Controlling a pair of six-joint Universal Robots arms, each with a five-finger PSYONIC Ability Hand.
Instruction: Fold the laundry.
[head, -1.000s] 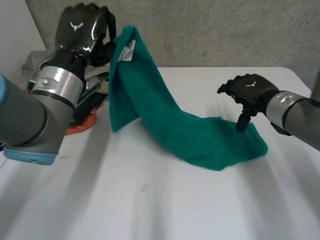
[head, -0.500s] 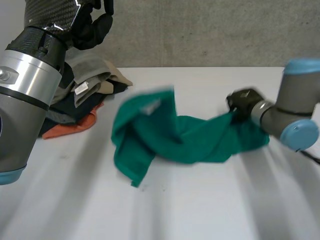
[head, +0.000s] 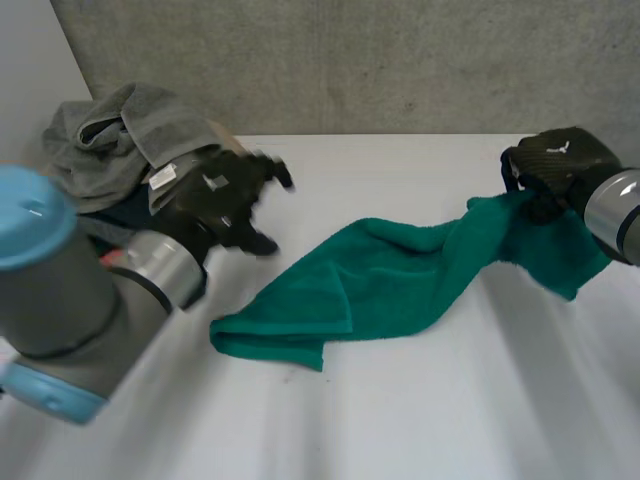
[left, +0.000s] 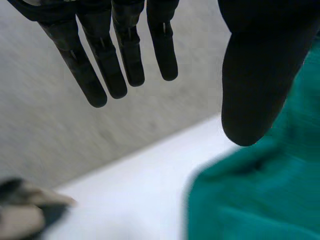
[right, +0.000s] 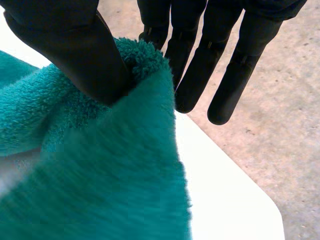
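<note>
Teal terry towel on white table, one end pinched by right hand, left hand fingers straight and apart, beside heaped clothes

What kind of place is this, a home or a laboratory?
Most likely a robot test bench in a laboratory, not a home: a bare concrete wall, a plain white table, and a pile of laundry heaped at its far corner. The right hand pinches a green towel.

The left hand is blurred; its arm hides part of the clothes pile; the right hand covers the green towel at its pinched end
</note>
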